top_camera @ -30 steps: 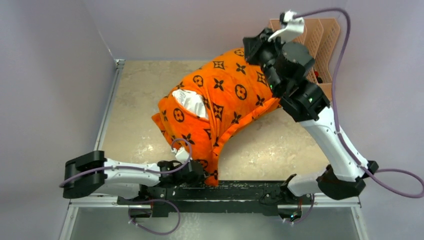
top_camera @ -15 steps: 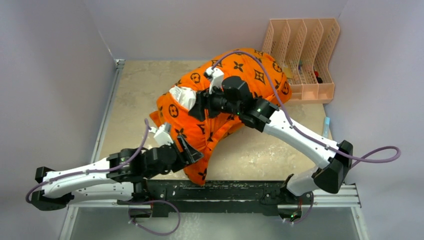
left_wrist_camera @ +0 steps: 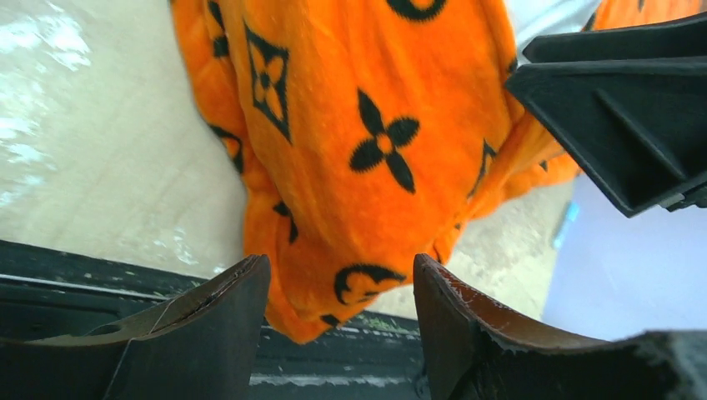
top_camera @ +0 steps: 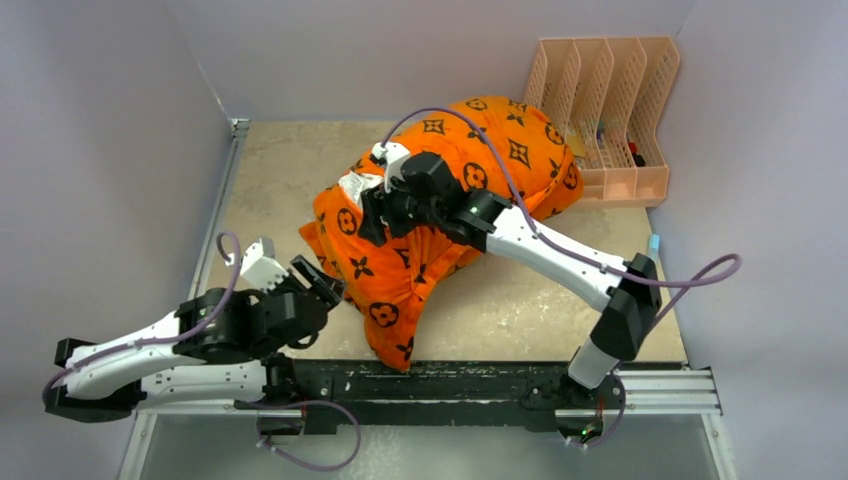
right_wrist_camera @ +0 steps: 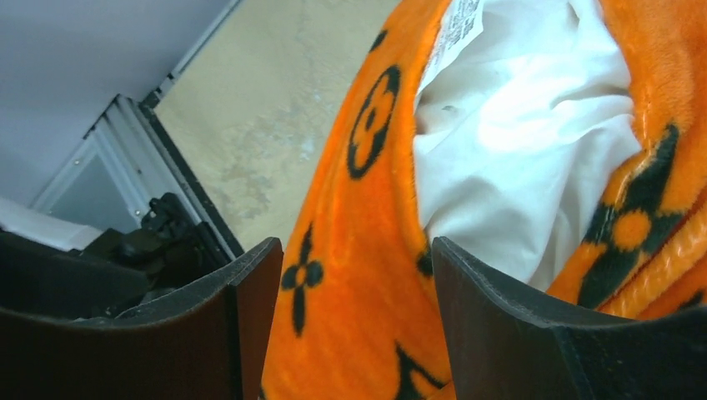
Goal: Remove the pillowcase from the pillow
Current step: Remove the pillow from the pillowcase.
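The left gripper [left_wrist_camera: 338, 268] has its two fingers spread wide with nothing pinched. One bright orange, black-flowered plush pillowcase [left_wrist_camera: 367, 125] lies just beyond their tips. The right gripper [right_wrist_camera: 354, 250] also has its two fingers spread, straddling the pillowcase's open edge; contact appears likely but is unconfirmed. Past those tips, one white stuffed pillow [right_wrist_camera: 517, 142] shows through the opening. One peach plastic file rack [top_camera: 605, 110] stands well beyond.

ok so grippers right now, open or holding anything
Left gripper: open, holding nothing, pillowcase just beyond its fingers.
Right gripper: open, holding nothing, by the exposed pillow.
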`<state>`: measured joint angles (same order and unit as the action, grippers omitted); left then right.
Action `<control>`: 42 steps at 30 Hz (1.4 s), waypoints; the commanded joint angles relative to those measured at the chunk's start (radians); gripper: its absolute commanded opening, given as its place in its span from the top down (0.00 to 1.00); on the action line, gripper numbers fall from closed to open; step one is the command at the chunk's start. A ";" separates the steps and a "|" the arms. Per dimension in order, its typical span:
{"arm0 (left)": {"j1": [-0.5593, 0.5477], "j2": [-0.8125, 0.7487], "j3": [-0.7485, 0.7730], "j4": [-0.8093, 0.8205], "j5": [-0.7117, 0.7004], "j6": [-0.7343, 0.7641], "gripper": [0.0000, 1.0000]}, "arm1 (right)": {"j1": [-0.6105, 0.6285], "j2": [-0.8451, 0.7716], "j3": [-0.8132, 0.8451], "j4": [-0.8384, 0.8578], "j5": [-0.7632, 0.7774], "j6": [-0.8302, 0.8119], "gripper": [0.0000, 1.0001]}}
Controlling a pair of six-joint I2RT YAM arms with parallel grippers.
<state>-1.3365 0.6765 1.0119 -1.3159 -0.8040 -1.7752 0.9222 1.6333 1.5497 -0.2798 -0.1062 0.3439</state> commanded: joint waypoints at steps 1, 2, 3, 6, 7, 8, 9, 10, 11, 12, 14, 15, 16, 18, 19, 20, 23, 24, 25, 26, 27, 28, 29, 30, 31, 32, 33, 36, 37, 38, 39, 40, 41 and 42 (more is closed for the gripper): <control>-0.002 0.158 0.138 -0.163 -0.139 -0.042 0.36 | -0.012 0.043 0.094 -0.057 -0.031 -0.064 0.34; -0.001 0.170 0.161 -0.166 -0.161 -0.023 0.36 | -0.012 0.048 0.079 -0.054 -0.049 -0.063 0.38; -0.001 0.170 0.177 -0.161 -0.178 -0.017 0.36 | -0.012 0.043 0.050 -0.036 -0.051 -0.062 0.49; -0.001 0.162 0.205 -0.165 -0.220 0.012 0.36 | -0.011 -0.009 -0.075 0.033 -0.085 -0.028 0.63; -0.001 0.160 0.207 -0.142 -0.224 0.044 0.36 | -0.010 -0.034 -0.119 0.065 -0.105 -0.013 0.74; -0.001 0.170 0.207 -0.111 -0.219 0.093 0.35 | -0.010 -0.056 -0.158 0.097 -0.130 0.000 0.80; -0.001 0.191 0.217 -0.105 -0.214 0.112 0.35 | -0.007 -0.074 -0.188 0.118 -0.160 0.006 0.81; 0.000 0.224 0.231 -0.115 -0.211 0.125 0.35 | 0.000 -0.087 -0.207 0.129 -0.187 0.007 0.81; 0.004 0.256 0.246 -0.124 -0.208 0.141 0.35 | 0.007 -0.097 -0.224 0.132 -0.203 0.004 0.80; 0.018 0.288 0.258 -0.104 -0.200 0.185 0.34 | 0.014 -0.102 -0.238 0.132 -0.227 -0.001 0.79; 0.147 0.340 0.287 -0.016 -0.109 0.376 0.34 | 0.028 -0.111 -0.275 0.143 -0.258 -0.003 0.88; 0.252 0.362 0.297 0.043 -0.026 0.496 0.35 | 0.034 -0.119 -0.294 0.150 -0.266 0.000 0.99; 0.387 0.375 0.293 0.114 0.079 0.606 0.35 | 0.044 -0.130 -0.316 0.155 -0.258 0.004 1.00; 0.653 0.393 0.268 0.229 0.286 0.782 0.38 | 0.068 -0.178 -0.380 0.186 -0.224 0.014 1.00; 0.773 0.399 0.258 0.265 0.381 0.839 0.39 | 0.075 -0.205 -0.416 0.205 -0.220 0.024 1.00; 0.867 0.404 0.252 0.299 0.466 0.885 0.39 | 0.078 -0.226 -0.456 0.222 -0.232 0.036 1.00; 1.043 0.448 0.199 0.401 0.676 0.942 0.38 | 0.085 -0.249 -0.498 0.228 -0.238 0.057 1.00; 1.074 0.469 0.191 0.405 0.709 0.937 0.38 | 0.091 -0.256 -0.488 0.210 -0.202 0.049 1.00; 1.081 0.480 0.180 0.422 0.738 0.932 0.39 | 0.098 -0.274 -0.472 0.188 -0.142 0.040 1.00; 1.084 0.479 0.171 0.448 0.755 0.927 0.39 | 0.100 -0.296 -0.454 0.175 -0.095 0.024 0.94; 1.086 0.473 0.164 0.466 0.760 0.916 0.38 | 0.101 -0.314 -0.428 0.170 -0.057 0.022 0.87; 1.090 0.466 0.158 0.490 0.760 0.912 0.37 | 0.101 -0.324 -0.398 0.145 -0.035 0.015 0.76; 1.098 0.468 0.154 0.503 0.763 0.912 0.36 | 0.097 -0.326 -0.360 0.122 -0.012 -0.003 0.62; 1.111 0.480 0.151 0.509 0.774 0.914 0.36 | 0.093 -0.312 -0.314 0.094 0.037 -0.029 0.56; 1.128 0.497 0.148 0.511 0.793 0.917 0.36 | 0.090 -0.290 -0.264 0.063 0.092 -0.058 0.55; 1.147 0.515 0.145 0.510 0.823 0.920 0.36 | 0.086 -0.260 -0.214 0.040 0.110 -0.087 0.51; 1.164 0.524 0.139 0.514 0.844 0.916 0.36 | 0.079 -0.226 -0.168 0.018 0.129 -0.105 0.47; 1.209 0.496 0.101 0.570 0.887 0.887 0.36 | 0.041 -0.124 -0.061 -0.002 0.111 -0.142 0.38; 1.219 0.484 0.090 0.585 0.901 0.882 0.36 | 0.025 -0.092 -0.030 -0.008 0.083 -0.143 0.38; 1.226 0.476 0.083 0.594 0.916 0.878 0.35 | 0.012 -0.052 -0.007 -0.016 0.048 -0.143 0.38; 1.233 0.474 0.082 0.592 0.931 0.878 0.35 | 0.006 -0.026 0.016 -0.026 0.031 -0.146 0.37; 1.236 0.475 0.080 0.585 0.943 0.881 0.35 | 0.003 -0.003 0.032 -0.038 0.019 -0.151 0.38; 1.235 0.475 0.079 0.578 0.946 0.884 0.36 | 0.003 0.017 0.046 -0.057 -0.003 -0.157 0.40; 1.237 0.469 0.072 0.574 0.945 0.885 0.36 | 0.003 0.032 0.055 -0.068 -0.026 -0.163 0.41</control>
<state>-0.1108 1.1831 1.0908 -0.7975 0.0719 -0.8974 0.9379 1.5864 1.5578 -0.2470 -0.0628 0.2333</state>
